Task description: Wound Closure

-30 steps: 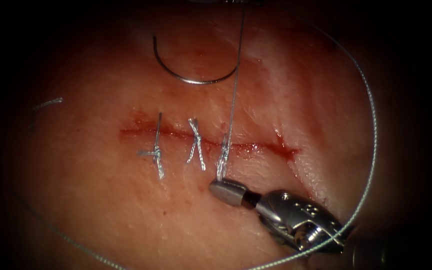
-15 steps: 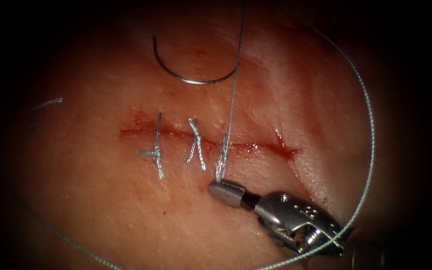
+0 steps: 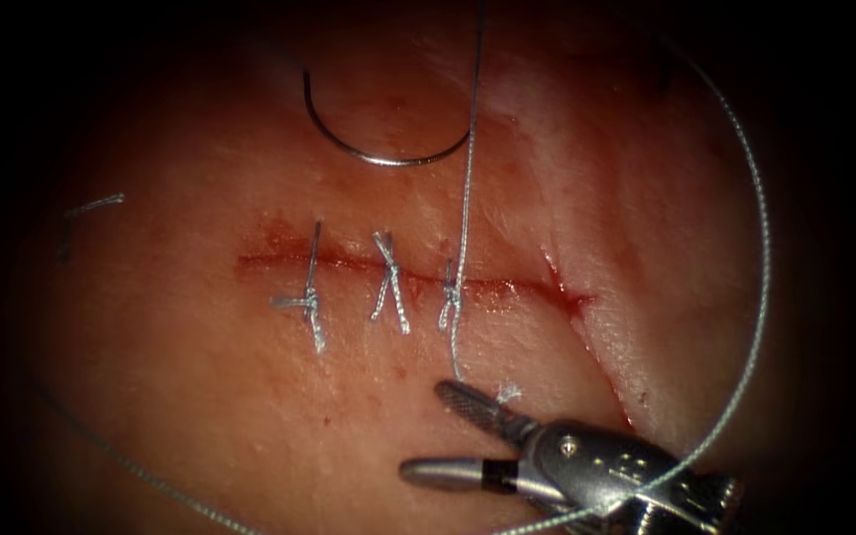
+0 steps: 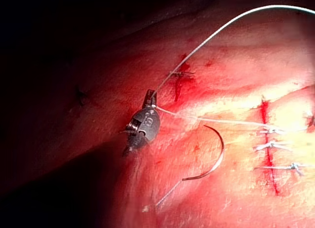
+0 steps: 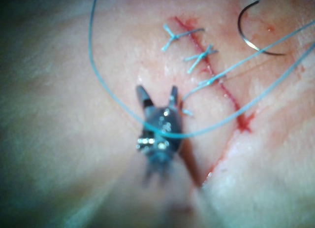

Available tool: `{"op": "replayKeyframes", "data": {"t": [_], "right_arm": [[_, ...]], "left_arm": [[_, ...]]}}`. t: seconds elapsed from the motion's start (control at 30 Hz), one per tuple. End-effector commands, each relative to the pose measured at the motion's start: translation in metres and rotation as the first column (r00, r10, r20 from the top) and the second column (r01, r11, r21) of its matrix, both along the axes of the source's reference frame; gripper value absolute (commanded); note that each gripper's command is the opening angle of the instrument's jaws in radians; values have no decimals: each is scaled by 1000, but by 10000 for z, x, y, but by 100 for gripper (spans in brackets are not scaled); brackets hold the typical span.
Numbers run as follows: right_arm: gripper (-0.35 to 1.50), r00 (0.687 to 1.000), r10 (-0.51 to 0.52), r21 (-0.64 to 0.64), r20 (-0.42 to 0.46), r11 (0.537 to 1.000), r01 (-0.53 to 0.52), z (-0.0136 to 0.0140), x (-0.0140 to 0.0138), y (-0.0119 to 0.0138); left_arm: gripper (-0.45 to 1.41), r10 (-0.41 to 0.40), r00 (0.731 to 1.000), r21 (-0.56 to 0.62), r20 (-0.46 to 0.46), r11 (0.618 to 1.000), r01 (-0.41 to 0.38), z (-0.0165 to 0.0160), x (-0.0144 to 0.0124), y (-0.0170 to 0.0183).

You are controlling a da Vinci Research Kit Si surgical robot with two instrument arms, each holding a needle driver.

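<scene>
The curved needle lies loose on the tissue beyond the cut, held by neither tool and not in the tissue. Three knotted stitches cross the cut. From the rightmost knot the thread runs straight up to my left tool, whose jaws are shut on it. My right tool sits just below that knot with its jaws wide open and holds nothing. The frayed short thread end lies free beside its upper jaw. The right wrist view shows the same open jaws of my right tool.
A long loop of thread arcs round the right side of the tissue and passes over my right tool's wrist. A cut piece of thread lies at the far left. Red fluid lines the cut's right end.
My right tool's jaws have opened and let go of the short thread end, and the tool has drawn back a little below the knot. The needle has not moved.
</scene>
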State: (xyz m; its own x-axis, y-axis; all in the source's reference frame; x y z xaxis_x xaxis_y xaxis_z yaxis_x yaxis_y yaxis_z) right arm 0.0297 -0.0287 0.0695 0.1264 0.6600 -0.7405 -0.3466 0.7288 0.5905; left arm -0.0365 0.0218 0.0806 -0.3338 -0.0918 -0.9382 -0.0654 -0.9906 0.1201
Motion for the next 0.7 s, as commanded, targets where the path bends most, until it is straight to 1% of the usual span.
{"op": "replayKeyframes", "data": {"t": [0.03,0.07,0.1,0.17,0.2,0.23,0.27,0.3,0.33,0.37,0.4,0.5,0.57,0.6,0.63,0.67,0.7], "right_arm": [[99,1000,-7,-8,-1,1000,7,-3,-4,-5],[103,1000,-11,-12,-2,1000,11,-6,-8,-5],[103,1000,-11,-12,-2,1000,11,-6,-8,-5],[108,1000,-24,-5,-8,1000,24,-14,-23,-4],[108,1000,-29,0,-9,1000,29,-17,-31,-1],[103,999,-32,-1,-9,999,32,-19,-36,4],[99,1000,-8,31,-8,999,8,-20,-40,15],[99,1000,14,45,0,999,-14,-19,-40,24],[103,999,40,72,5,997,-41,-15,-39,38],[106,998,56,85,10,995,-57,-11,-38,47],[115,998,69,102,11,992,-70,-7,-37,54],[116,996,84,104,19,991,-85,6,-31,73],[123,995,93,121,21,988,-94,15,-27,84],[130,994,105,131,31,985,-108,20,-23,90],[131,991,125,139,42,982,-129,27,-19,98],[131,991,125,139,42,982,-129,27,-19,98],[133,984,165,131,72,976,-173,37,-13,111]], "left_arm": [[-45,3,1000,7,13,1000,-3,-5,-7,4],[-45,2,1000,24,22,1000,-2,-18,-9,3],[-45,2,1000,24,22,1000,-2,-18,-9,3],[-45,6,998,30,57,1000,-8,-48,-13,-2],[-45,10,997,36,71,999,-13,-63,-16,-5],[-45,11,997,35,76,999,-13,-70,-18,-7],[-45,16,996,35,86,999,-19,-85,-22,-11],[-45,18,996,33,88,999,-21,-91,-23,-13],[-45,19,995,34,95,999,-22,-103,-26,-16],[-45,20,995,32,96,999,-24,-107,-27,-17],[-45,21,995,30,101,999,-24,-113,-27,-18],[-45,18,994,28,112,999,-21,-127,-28,-18],[-45,19,993,30,115,999,-23,-136,-27,-18],[-45,19,993,28,119,999,-22,-142,-27,-17],[-45,16,992,28,125,999,-20,-150,-27,-16],[-45,16,992,28,125,999,-20,-150,-27,-16],[-45,16,991,24,130,1000,-20,-160,-28,-17]]}}
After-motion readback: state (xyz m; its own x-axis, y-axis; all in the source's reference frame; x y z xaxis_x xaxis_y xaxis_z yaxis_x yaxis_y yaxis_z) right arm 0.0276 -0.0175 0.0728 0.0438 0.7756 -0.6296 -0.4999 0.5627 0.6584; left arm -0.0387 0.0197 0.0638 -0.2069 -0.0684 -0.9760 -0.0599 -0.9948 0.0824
